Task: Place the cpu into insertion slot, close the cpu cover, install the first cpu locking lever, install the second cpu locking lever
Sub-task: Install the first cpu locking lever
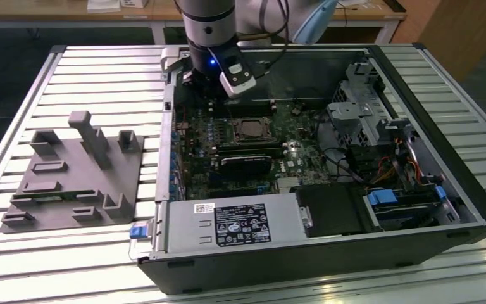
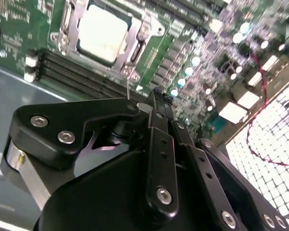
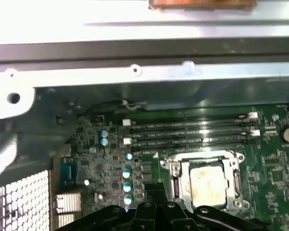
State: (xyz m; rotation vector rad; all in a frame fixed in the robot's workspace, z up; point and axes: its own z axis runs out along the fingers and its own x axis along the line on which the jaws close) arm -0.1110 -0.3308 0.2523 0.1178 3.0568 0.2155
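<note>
Silvery cpu (image 3: 206,185) sits inside cpu cover (image 3: 175,179), black memory slots (image 3: 192,132) just beside

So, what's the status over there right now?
Gripper shut, hovering beside cpu. Cpu seated, cover down over it. Nothing blocking.

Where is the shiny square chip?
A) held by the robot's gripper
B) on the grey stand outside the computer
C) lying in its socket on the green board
C: in the first wrist view the cpu lies flat on the green board, framed by the cpu cover.
</note>
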